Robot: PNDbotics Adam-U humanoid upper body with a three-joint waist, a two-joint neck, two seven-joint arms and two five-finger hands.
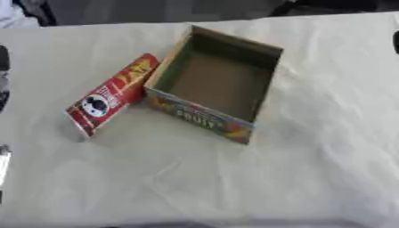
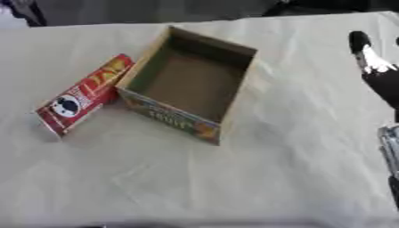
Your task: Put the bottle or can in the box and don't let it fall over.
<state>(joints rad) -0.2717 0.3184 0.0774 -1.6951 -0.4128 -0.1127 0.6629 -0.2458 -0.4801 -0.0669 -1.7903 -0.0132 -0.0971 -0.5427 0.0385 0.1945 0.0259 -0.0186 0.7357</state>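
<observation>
A long red can [image 1: 113, 94] with a black-and-white round logo lies on its side on the table, left of the box. Its far end rests against the box's left wall. The cardboard box [image 1: 214, 82] is open on top and empty, with a colourful printed front wall reading FRUIT. My right hand [image 2: 380, 73] shows at the right edge of the right eye view, well clear of the box, with a straight black finger pointing up and nothing in it. Only dark slivers of my left hand [image 1: 3, 60] show at the left edge, apart from the can.
A wrinkled cream cloth [image 1: 234, 178] covers the whole table. Dark shapes lie beyond the table's far edge [image 1: 156, 11]. Bare cloth stretches in front of the box and to its right.
</observation>
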